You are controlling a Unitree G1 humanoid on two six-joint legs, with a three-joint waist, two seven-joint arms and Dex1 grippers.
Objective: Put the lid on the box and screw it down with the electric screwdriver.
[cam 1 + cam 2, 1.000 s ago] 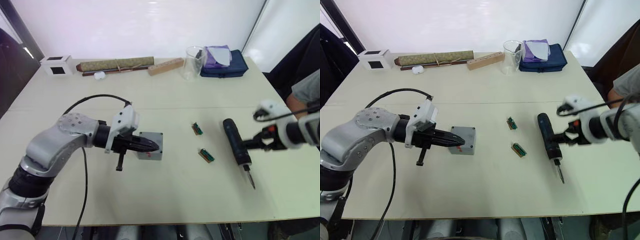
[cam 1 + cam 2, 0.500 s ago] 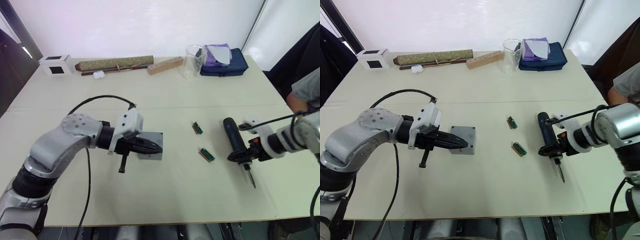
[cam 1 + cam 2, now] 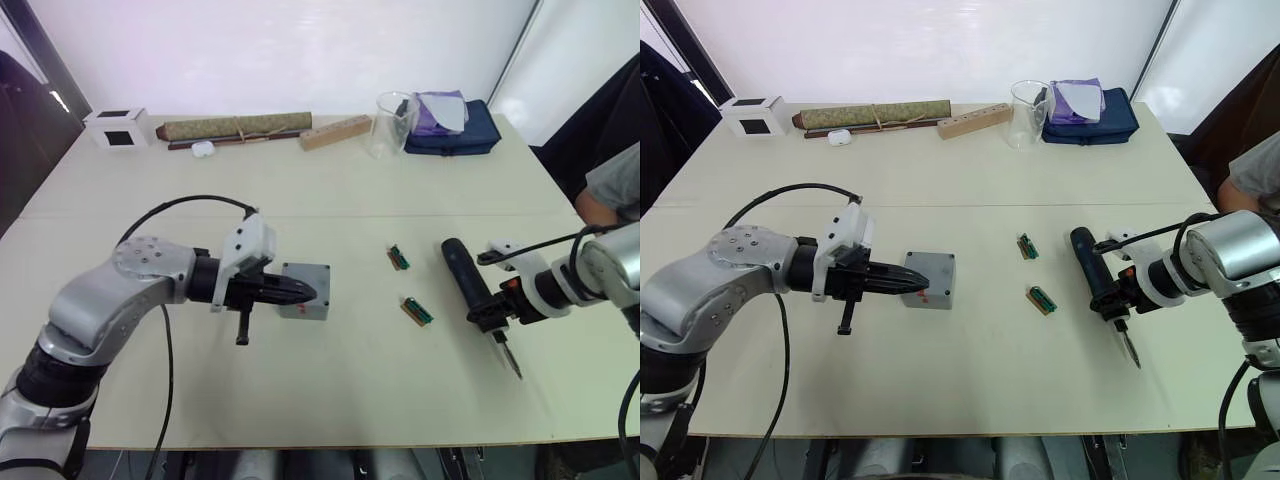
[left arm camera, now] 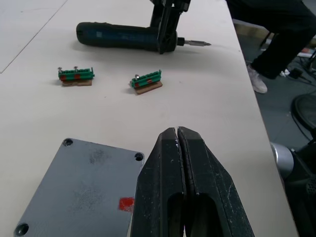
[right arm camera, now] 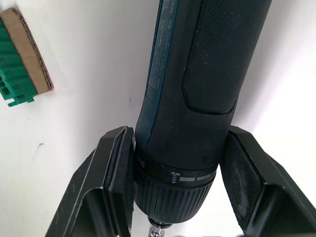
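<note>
Cream tabletop (image 3: 340, 390) carries a clear beaker (image 3: 391, 124) at the far edge. Mid-table, the left gripper (image 3: 305, 293), fingers pressed together and empty, lies over the box (image 3: 312, 292). Its wrist view shows a lid (image 4: 79, 192) beneath. Right gripper (image 5: 173, 190) clamps the electric screwdriver (image 5: 207, 74) at its collar.

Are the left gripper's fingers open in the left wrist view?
No, the left gripper has its two fingers pressed together beside the grey lid.
</note>
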